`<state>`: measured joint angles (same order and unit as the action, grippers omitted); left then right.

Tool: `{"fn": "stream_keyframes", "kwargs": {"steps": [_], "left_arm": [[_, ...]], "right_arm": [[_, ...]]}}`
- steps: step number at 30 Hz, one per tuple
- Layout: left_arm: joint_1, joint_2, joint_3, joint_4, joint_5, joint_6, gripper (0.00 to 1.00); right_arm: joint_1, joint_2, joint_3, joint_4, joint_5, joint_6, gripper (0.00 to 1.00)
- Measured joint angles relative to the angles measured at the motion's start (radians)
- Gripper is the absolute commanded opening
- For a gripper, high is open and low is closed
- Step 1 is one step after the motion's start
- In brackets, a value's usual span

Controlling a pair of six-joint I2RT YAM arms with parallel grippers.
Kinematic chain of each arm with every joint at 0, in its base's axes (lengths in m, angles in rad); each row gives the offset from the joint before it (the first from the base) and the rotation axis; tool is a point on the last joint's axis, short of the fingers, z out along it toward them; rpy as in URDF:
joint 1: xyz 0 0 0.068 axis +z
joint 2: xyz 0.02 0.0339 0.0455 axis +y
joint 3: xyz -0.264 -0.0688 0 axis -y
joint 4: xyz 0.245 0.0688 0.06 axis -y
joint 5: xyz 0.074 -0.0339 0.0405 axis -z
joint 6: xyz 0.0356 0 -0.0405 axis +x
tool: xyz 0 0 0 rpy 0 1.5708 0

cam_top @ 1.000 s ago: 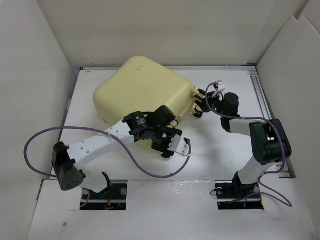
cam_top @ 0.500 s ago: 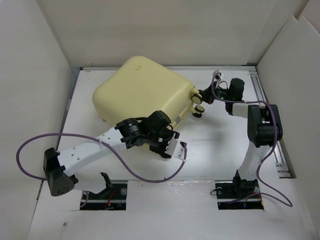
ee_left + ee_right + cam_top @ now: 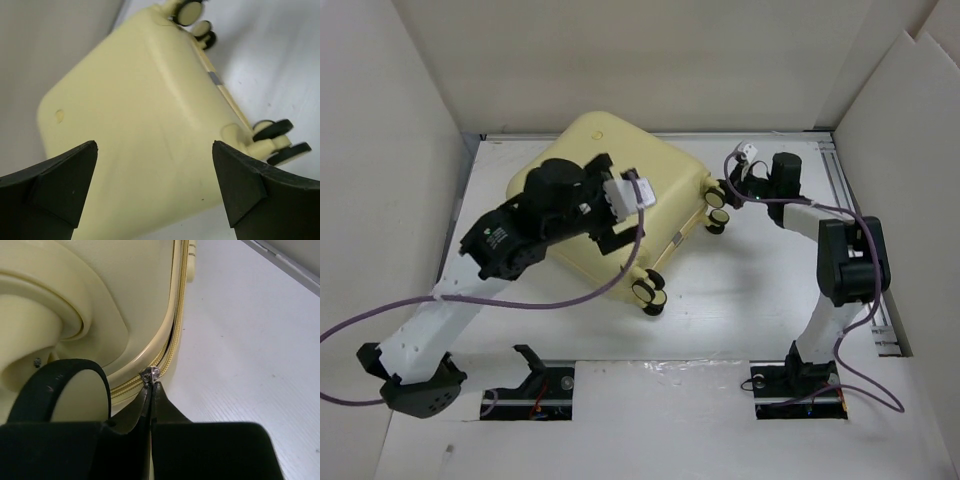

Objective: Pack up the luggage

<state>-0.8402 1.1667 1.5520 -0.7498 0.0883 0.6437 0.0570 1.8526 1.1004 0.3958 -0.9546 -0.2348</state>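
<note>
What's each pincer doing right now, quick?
Left pincer: open, empty, above the luggage.
Right pincer: shut on the zipper pull.
</note>
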Motion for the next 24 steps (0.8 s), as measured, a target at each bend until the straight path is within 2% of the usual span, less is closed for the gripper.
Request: {"fn": "stream_keyframes", "kwargs": {"steps": [1,3,4,6,7,8,9,11,14,18,22,24], "left_arm": [[0.027,-0.01,0.021,0.016,0.001,-0.035,0.88],[0.135,-0.026,0.026,0.025,0.003,-0.1,0.67],[0.208,-0.026,0.018,0.02,0.0,-0.126,0.55],[0.382,-0.019,-0.03,0.024,-0.018,-0.171,0.44],[0.492,-0.008,-0.077,0.014,-0.032,-0.192,0.33],[0.52,0.0,-0.09,0.01,-0.044,-0.202,0.33],[0.592,0.019,-0.13,0.02,-0.047,-0.215,0.25],[0.702,0.048,-0.204,0.015,-0.047,-0.248,0.19],[0.864,0.061,-0.251,-0.01,-0.008,-0.281,0.15],[1.075,0.119,-0.267,0.022,0.045,-0.303,0.18],[1.084,0.332,-0.296,0.087,0.075,-0.32,0.27],[1.103,0.449,-0.252,0.106,0.061,-0.352,0.28]], "right_arm": [[0.005,-0.008,0.0,-0.024,0.019,-0.03,0.0],[0.018,-0.023,0.0,-0.061,0.049,-0.083,0.0],[0.023,-0.031,0.0,-0.077,0.065,-0.104,0.0],[0.029,-0.043,0.0,-0.102,0.09,-0.134,0.0],[0.031,-0.047,0.0,-0.112,0.098,-0.145,0.0],[0.032,-0.05,0.0,-0.122,0.106,-0.156,0.0],[0.036,-0.054,0.0,-0.131,0.114,-0.163,0.0],[0.045,-0.062,0.0,-0.146,0.128,-0.171,0.0],[0.061,-0.08,-0.01,-0.168,0.15,-0.181,0.0],[0.089,-0.117,-0.045,-0.18,0.182,-0.188,0.0],[0.135,-0.172,-0.092,-0.188,0.232,-0.192,0.0],[0.168,-0.225,-0.142,-0.204,0.275,-0.196,0.0]]}}
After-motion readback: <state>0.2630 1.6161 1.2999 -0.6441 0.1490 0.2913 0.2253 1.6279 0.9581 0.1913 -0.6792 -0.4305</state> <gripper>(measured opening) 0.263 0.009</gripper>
